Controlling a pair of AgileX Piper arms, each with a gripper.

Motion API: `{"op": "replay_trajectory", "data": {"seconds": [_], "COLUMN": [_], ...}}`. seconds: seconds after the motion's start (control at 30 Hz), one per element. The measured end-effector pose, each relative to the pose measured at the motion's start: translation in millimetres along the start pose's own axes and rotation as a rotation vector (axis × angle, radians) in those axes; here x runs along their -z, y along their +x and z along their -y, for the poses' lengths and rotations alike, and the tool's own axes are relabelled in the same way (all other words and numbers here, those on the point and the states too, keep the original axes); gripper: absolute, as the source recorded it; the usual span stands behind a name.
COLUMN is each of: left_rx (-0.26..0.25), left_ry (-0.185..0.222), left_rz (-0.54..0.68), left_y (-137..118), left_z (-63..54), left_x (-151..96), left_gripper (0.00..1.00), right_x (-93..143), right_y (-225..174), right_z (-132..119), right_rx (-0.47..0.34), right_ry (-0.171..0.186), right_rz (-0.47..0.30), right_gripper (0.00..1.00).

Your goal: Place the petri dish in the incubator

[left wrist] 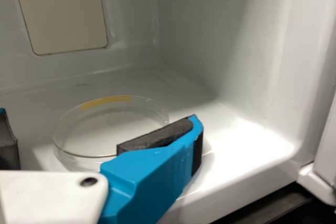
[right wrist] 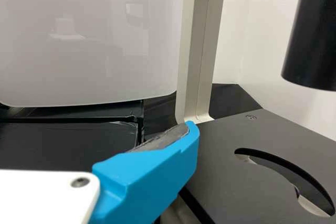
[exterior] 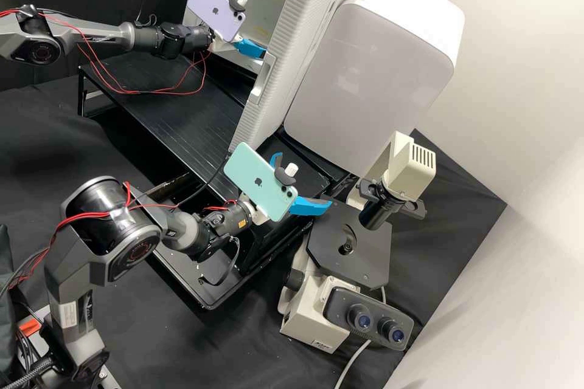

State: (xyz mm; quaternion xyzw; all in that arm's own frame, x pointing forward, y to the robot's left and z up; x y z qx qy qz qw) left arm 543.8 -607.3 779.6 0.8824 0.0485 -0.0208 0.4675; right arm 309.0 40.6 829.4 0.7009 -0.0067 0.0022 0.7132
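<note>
Inside the incubator [left wrist: 252, 51], the petri dish [left wrist: 89, 129] is lying flat and your left gripper [left wrist: 102, 135] is sitting open around it; your right gripper [exterior: 302, 185] is hovering open by the microscope stage [right wrist: 252, 182].

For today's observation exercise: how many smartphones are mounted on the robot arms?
2. A purple phone rides the left arm at the incubator; a mint-green phone rides the right arm by the microscope. None seems hidden.
</note>
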Motion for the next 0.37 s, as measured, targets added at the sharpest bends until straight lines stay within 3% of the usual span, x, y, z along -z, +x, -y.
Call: {"op": "replay_trajectory", "data": {"seconds": [0.07, 0.13, 0.2, 0.33, 0.37], "left_rx": [0.004, -0.021, -0.040, -0.099, -0.106], "left_ry": [0.035, 0.128, 0.177, 0.184, 0.153], "left_rz": [-0.011, -0.022, -0.021, -0.007, 0.007], "left_y": [-2, -8, -15, -32, -37], "left_z": [2.9, 1.8, 2.6, -1.1, -0.5], "left_x": [0, -1, -4, -7, -7], "left_gripper": [1.00, 1.00, 1.00, 1.00, 1.00], "right_x": [0, 0, 0, 0, 0], "right_y": [0, 0, 0, 0, 0], "right_z": [0, 0, 0, 0, 0], "right_rx": [0.000, 0.000, 0.000, 0.000, 0.000], "right_ry": [0.000, 0.000, 0.000, 0.000, 0.000], "right_rz": [0.000, 0.000, 0.000, 0.000, 0.000], "right_gripper": [1.00, 1.00, 1.00, 1.00, 1.00]}}
